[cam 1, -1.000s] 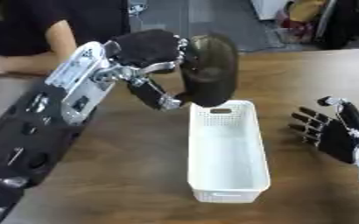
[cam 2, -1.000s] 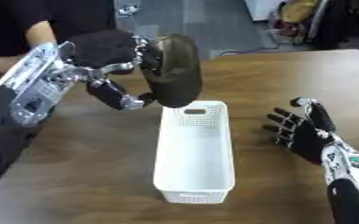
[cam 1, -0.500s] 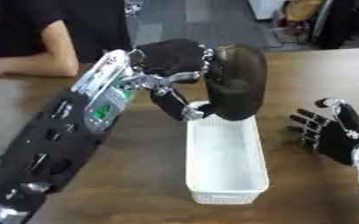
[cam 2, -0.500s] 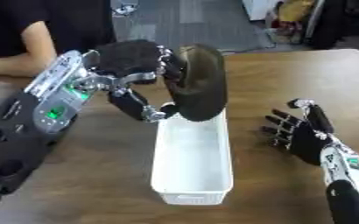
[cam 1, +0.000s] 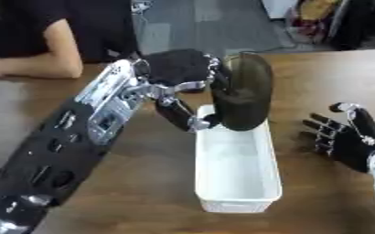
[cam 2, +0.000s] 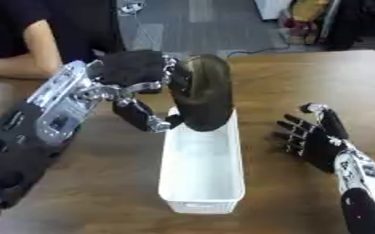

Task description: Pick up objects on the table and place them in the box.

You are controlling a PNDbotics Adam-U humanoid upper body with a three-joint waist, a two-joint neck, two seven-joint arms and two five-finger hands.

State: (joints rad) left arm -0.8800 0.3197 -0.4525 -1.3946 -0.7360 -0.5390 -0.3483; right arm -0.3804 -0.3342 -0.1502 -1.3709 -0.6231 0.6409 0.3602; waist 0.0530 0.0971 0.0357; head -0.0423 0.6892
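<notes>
A dark brown oval object (cam 1: 243, 93), upright on its edge, hangs over the far end of the white box (cam 1: 237, 192). My left hand (cam 1: 179, 73) is shut on it, fingers curled round its left side and thumb below near the box's far rim. The object's lower end dips to about rim height; whether it touches the box I cannot tell. My right hand (cam 2: 315, 139) is held open a little above the table to the right of the box, fingers spread and pointing left toward the box, holding nothing.
The long white box (cam 2: 203, 183) lies lengthwise on the brown wooden table (cam 1: 142, 196). A person's bare arm (cam 1: 39, 64) rests on the table's far left edge. Bare table shows on both sides of the box.
My left hand has carried the dark object rightward and down, from left of the box's far end to over it. The right hand has stayed where it was.
</notes>
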